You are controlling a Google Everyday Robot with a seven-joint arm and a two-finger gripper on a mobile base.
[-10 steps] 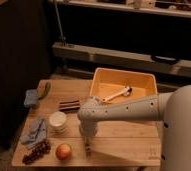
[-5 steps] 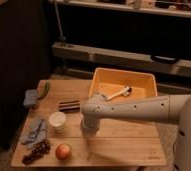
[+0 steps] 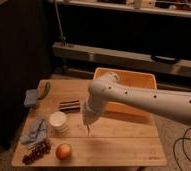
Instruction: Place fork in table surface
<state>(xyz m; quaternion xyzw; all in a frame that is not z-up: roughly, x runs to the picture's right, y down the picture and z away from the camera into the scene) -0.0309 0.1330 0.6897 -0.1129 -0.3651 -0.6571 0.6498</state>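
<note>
My gripper (image 3: 89,124) points straight down over the middle of the light-brown slatted table surface (image 3: 121,145), at the end of the white arm that reaches in from the right. A slim thin fork (image 3: 89,131) hangs from it, tip down, well above the wood. The gripper is shut on the fork. It is just right of a white cup (image 3: 58,121) and above and right of the apple (image 3: 64,151).
A yellow-orange bin (image 3: 139,80) stands at the back right, partly behind the arm. A dark flat bar (image 3: 70,105), a blue sponge (image 3: 31,97), a green item (image 3: 45,90), a blue cloth (image 3: 35,131) and dark grapes (image 3: 36,151) lie on the left half.
The gripper has risen from close to the table top to well above it, staying over the same spot. The arm now covers the inside of the bin.
</note>
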